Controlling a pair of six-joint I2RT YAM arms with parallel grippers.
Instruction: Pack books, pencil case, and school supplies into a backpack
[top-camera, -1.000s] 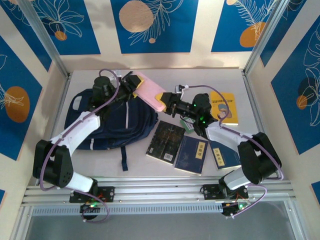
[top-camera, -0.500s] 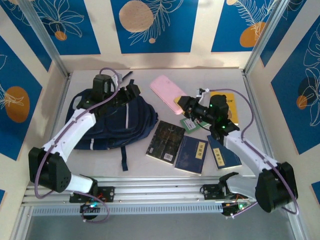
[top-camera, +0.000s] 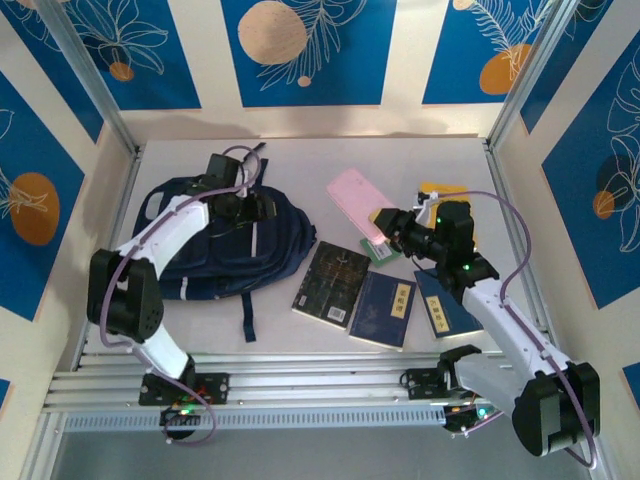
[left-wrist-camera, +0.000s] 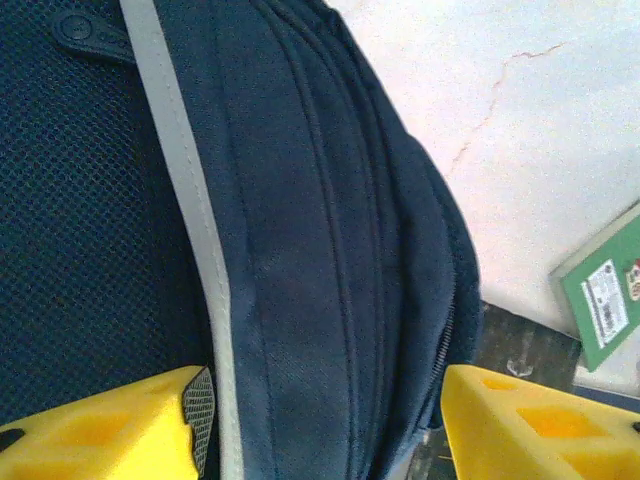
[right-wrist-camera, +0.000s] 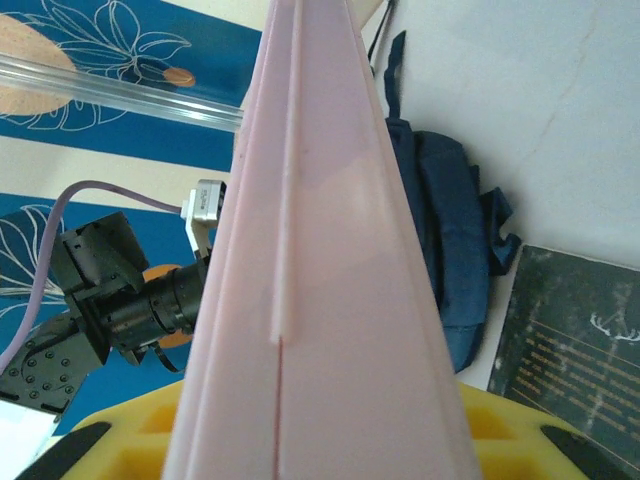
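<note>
Room: We see blue walls with orange circles and white leaves around a pale table (top-camera: 400, 165).
Backpack: The navy backpack (top-camera: 205, 250) lies on the left side of the table.
Left end effector: The left end effector (top-camera: 262, 207) is over the right part of the backpack. Its yellow fingers (left-wrist-camera: 110, 430) are wide apart, with a fold of the backpack between them.
Right end effector: The right end effector (top-camera: 383, 222) grips one end of the pencil case.
Pencil case: The pink pencil case (top-camera: 352, 198) sticks out toward the back wall, just right of the backpack.
Books: The black book (top-camera: 333, 282), the first navy book (top-camera: 383, 308) and the second navy book (top-camera: 447, 310) lie in a row near the front. The small green book (top-camera: 375, 250) lies just below the right end effector. The right arm hides part of the yellow book (top-camera: 432, 190).
</note>
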